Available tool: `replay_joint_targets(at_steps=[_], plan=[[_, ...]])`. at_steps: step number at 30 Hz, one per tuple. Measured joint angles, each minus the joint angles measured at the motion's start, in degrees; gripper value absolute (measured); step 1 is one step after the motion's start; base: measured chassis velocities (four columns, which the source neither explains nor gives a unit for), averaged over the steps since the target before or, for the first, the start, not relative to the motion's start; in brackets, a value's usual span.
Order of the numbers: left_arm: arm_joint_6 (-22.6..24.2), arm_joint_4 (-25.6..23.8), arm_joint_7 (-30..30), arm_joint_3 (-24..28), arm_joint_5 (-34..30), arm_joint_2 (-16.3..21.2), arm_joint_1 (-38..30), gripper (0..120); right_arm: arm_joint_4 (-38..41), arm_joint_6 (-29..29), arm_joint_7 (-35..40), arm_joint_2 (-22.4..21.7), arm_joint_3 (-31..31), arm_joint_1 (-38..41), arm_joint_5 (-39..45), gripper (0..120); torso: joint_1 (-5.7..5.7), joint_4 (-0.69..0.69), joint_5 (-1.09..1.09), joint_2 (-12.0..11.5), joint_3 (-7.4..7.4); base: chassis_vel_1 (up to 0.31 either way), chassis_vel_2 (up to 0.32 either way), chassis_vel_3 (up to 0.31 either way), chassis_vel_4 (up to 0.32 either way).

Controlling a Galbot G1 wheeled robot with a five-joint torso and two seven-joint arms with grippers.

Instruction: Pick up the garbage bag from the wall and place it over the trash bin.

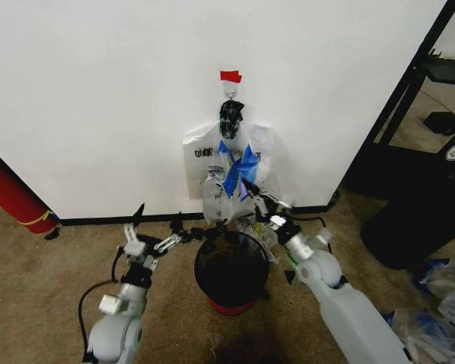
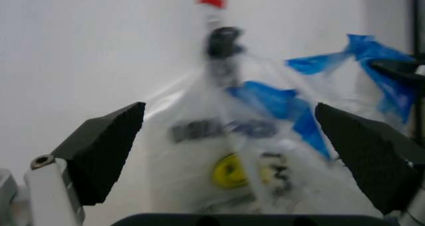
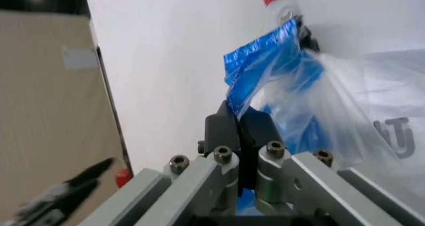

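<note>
The garbage bag [image 1: 212, 163] hangs on the white wall from a hook under a red tape mark [image 1: 230, 76]. It is clear plastic with black print, a yellow smiley [image 2: 229, 172] and blue patches [image 1: 239, 171] at its handles. My right gripper [image 1: 252, 189] is shut on a blue handle patch [image 3: 265, 61], just in front of the bag. My left gripper [image 1: 161, 227] stands open, low and to the left of the bag, with its fingers [image 2: 106, 146] apart and nothing between them. The trash bin [image 1: 231, 269], round and black with a red bottom, stands on the carpet below the bag, between both arms.
A long red cylinder [image 1: 15, 197] leans at the far left. A big black cylinder [image 1: 425, 220] and a black shelf frame [image 1: 409, 83] stand at the right. Loose plastic bags [image 1: 440, 303] lie on the floor at the lower right.
</note>
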Motion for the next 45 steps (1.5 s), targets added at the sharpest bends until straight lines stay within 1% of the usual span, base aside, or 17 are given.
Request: replay_joint_targets(at_steps=[2, 3, 7, 10, 11, 15, 17, 18, 24, 25, 30, 32, 33, 34, 38, 42, 45], plan=[[1.52, -0.22, 1.26, 2.63, -0.05, 2.65, -2.73, 100, 0.3, 0.56, -1.48, 0.63, 1.02, -1.66, 2.56, 0, 0.0, 0.01, -0.01, 0.0, 0.0, 0.0, 0.0, 0.0, 0.0], [1.52, -0.22, 1.26, 2.63, -0.05, 2.65, -2.73, 100, 0.3, 0.56, -1.48, 0.63, 1.02, -1.66, 2.56, 0, 0.0, 0.01, -0.01, 0.0, 0.0, 0.0, 0.0, 0.0, 0.0], [3.99, -0.75, 3.28, 7.15, -0.85, 6.34, -8.38, 100, -0.25, 1.84, -2.63, 2.15, 2.0, -3.58, 5.35, 0, 0.01, 0.03, 0.0, 0.0, 0.01, 0.0, 0.0, 0.0, 0.0], [5.67, -0.47, 3.42, 10.6, -0.92, 8.23, -12.92, 100, -0.72, 2.37, -2.89, 3.34, 2.98, -3.95, 5.89, 0, 0.01, 0.03, 0.0, 0.0, 0.01, 0.0, 0.0, 0.0, 0.0], [5.67, -0.47, 3.42, 10.6, -0.92, 8.23, -12.92, 100, -0.72, 2.37, -2.89, 3.34, 2.98, -3.95, 5.89, 0, 0.01, 0.03, 0.0, 0.0, 0.01, 0.0, 0.0, 0.0, 0.0], [7.51, 1.21, 2.93, 15.59, -0.8, 10.89, -18.29, 100, -0.48, 2.42, -2.79, 4.43, 4.46, -4.21, 7.66, 0, 0.01, 0.02, 0.0, 0.0, 0.01, 0.0, 0.0, 0.0, 0.0], [8.47, 2.85, 1.11, 19.08, -0.19, 12.54, -20.49, 100, -0.17, 2.41, -2.75, 4.72, 5.09, -4.46, 8.79, 0, 0.01, 0.03, -0.01, 0.0, 0.01, 0.0, 0.0, 0.0, 0.0], [8.47, 2.85, 1.11, 19.08, -0.19, 12.54, -20.49, 100, -0.17, 2.41, -2.75, 4.72, 5.09, -4.46, 8.79, 0, 0.01, 0.03, -0.01, 0.0, 0.01, 0.0, 0.0, 0.0, 0.0], [11.73, 6.46, -4.71, 26.65, 0.13, 15.53, -25.46, 100, 0.16, 2.2, -2.72, 5.54, 5.08, -5.16, 11.93, 0, 0.01, 0.03, -0.01, 0.0, 0.01, 0.0, 0.0, 0.0, 0.0], [11.73, 6.46, -4.71, 26.65, 0.13, 15.53, -25.46, 100, 0.16, 2.2, -2.72, 5.54, 5.08, -5.16, 11.93, 0, 0.01, 0.03, -0.01, 0.0, 0.01, 0.0, 0.0, 0.0, 0.0], [14.6, 7.6, -6.55, 30.47, -0.22, 17.68, -31.0, 100, -0.12, 2.16, -3.15, 6.64, 4.43, -5.49, 12.9, 0, 0.01, 0.02, -0.01, 0.0, 0.01, 0.0, 0.0, 0.0, 0.0], [14.85, 7.74, -6.69, 30.93, -0.33, 18.02, -31.67, 100, -0.17, 2.15, -3.21, 6.81, 4.38, -5.51, 12.97, 0, 0.01, 0.02, -0.01, 0.0, 0.01, 0.0, 0.0, 0.0, 0.0], [15.34, 8.21, -6.99, 32.33, -0.62, 19.07, -33.58, 100, -0.37, 2.15, -3.51, 7.23, 4.33, -5.58, 13.0, 0, 0.01, 0.02, -0.01, 0.0, 0.01, 0.0, 0.0, 0.0, 0.0], [15.34, 8.21, -6.99, 32.33, -0.62, 19.07, -33.58, 100, -0.37, 2.15, -3.51, 7.23, 4.33, -5.58, 13.0, 0, 0.01, 0.02, -0.01, 0.0, 0.01, 0.0, 0.0, 0.0, 0.0], [16.32, 8.73, -7.6, 35.02, -1.28, 19.83, -36.56, 96, -0.86, 2.34, -4.21, 7.54, 4.58, -5.83, 12.38, 0, 0.01, 0.02, -0.01, 0.0, 0.0, 0.0, 0.0, 0.0, 0.0], [17.09, 9.43, -7.76, 36.76, -1.38, 19.63, -38.0, 95, -0.93, 2.45, -4.46, 7.45, 4.72, -6.04, 11.95, 0, 0.0, 0.02, -0.01, 0.0, 0.0, 0.0, 0.0, 0.0, 0.0], [17.78, 9.98, -7.76, 38.22, -1.39, 19.3, -38.74, 92, -0.9, 2.51, -4.7, 7.43, 4.88, -6.09, 11.3, 0, 0.0, 0.03, -0.01, 0.0, 0.0, 0.0, 0.0, 0.0, 0.0]])
